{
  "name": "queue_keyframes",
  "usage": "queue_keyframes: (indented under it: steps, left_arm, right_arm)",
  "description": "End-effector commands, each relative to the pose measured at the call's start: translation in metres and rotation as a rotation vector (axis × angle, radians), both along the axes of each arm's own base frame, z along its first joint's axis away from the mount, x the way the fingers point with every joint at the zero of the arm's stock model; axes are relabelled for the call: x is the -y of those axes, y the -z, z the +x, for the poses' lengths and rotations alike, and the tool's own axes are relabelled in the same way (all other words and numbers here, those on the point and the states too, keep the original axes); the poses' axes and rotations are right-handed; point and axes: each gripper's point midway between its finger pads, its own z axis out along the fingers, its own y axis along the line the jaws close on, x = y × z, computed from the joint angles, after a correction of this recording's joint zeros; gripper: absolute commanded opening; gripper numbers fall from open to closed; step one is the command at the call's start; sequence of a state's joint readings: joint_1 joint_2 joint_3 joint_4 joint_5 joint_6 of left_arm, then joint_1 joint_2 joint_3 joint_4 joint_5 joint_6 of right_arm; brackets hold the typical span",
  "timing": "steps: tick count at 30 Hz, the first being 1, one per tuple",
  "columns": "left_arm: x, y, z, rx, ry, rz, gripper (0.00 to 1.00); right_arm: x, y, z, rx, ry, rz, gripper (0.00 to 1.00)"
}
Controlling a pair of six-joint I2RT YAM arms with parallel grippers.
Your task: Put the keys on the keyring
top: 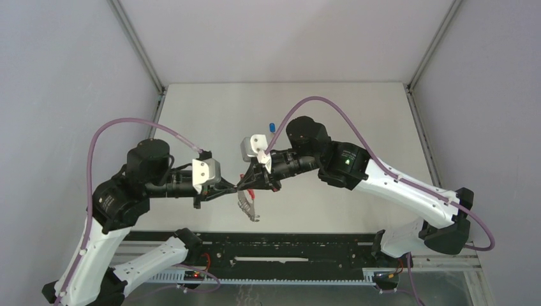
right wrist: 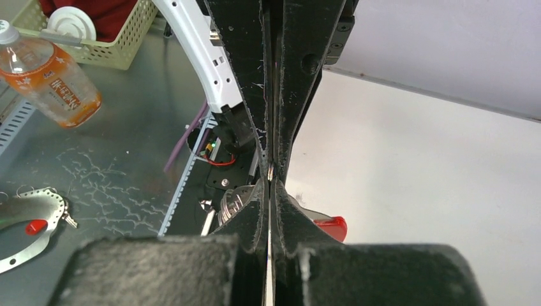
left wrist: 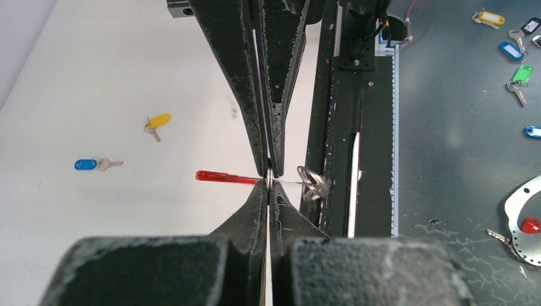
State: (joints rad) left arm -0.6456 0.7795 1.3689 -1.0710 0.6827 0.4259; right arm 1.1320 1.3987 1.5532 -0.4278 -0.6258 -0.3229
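The keyring hangs in the air between both arms: its red tag (top: 253, 191) (left wrist: 226, 178) (right wrist: 332, 227) sticks out to one side, and its grey metal coils (top: 247, 209) (left wrist: 312, 183) (right wrist: 233, 203) dangle on the other. My left gripper (top: 237, 186) (left wrist: 270, 185) is shut on the keyring's thin ring. My right gripper (top: 249, 181) (right wrist: 270, 175) meets it tip to tip, shut on the same ring. The blue key (left wrist: 89, 164) (top: 272, 126) and the yellow key (left wrist: 157, 122) lie loose on the white table, apart from both grippers.
The black base rail (top: 287, 245) runs along the table's near edge. Beyond it on the dark floor lie several spare tagged keys (left wrist: 510, 50), a metal disc (left wrist: 523, 220), a drink bottle (right wrist: 54, 80) and a basket (right wrist: 102, 48).
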Motion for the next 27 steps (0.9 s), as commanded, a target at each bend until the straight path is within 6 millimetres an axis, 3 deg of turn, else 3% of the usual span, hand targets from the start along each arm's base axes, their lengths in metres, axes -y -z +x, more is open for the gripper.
queue_keyframes:
  steps: [1,2,6,9,13,19,23,27]
  left_arm:
    - [0.003,-0.021,-0.001,0.053,0.014,-0.056,0.00]
    - [0.003,-0.020,-0.001,0.050,0.014,-0.055,0.01]
    - [0.002,-0.018,-0.002,0.038,0.017,-0.036,0.35]
    - [-0.003,-0.017,-0.011,0.064,0.052,-0.017,0.45]
    - [-0.006,-0.014,-0.015,0.050,0.052,-0.007,0.42]
    - [-0.002,-0.003,-0.009,-0.016,0.017,-0.007,0.26]
    - [0.004,-0.015,-0.004,-0.005,0.005,-0.064,0.21]
    - [0.010,-0.028,-0.015,-0.037,0.058,-0.110,0.22]
  right_arm:
    - [-0.002,-0.030,-0.001,0.024,0.011,0.109,0.00]
    - [-0.003,-0.029,-0.001,0.013,0.015,0.114,0.00]
    - [-0.001,-0.038,0.003,-0.019,0.068,0.237,0.00]
    - [0.007,-0.052,0.002,-0.062,0.102,0.364,0.00]
    - [0.021,-0.065,0.002,-0.140,0.148,0.506,0.00]
    - [0.035,-0.071,-0.001,-0.242,0.166,0.632,0.00]
    - [0.031,-0.066,-0.004,-0.289,0.151,0.660,0.00]
    - [0.028,-0.058,-0.006,-0.308,0.151,0.665,0.00]
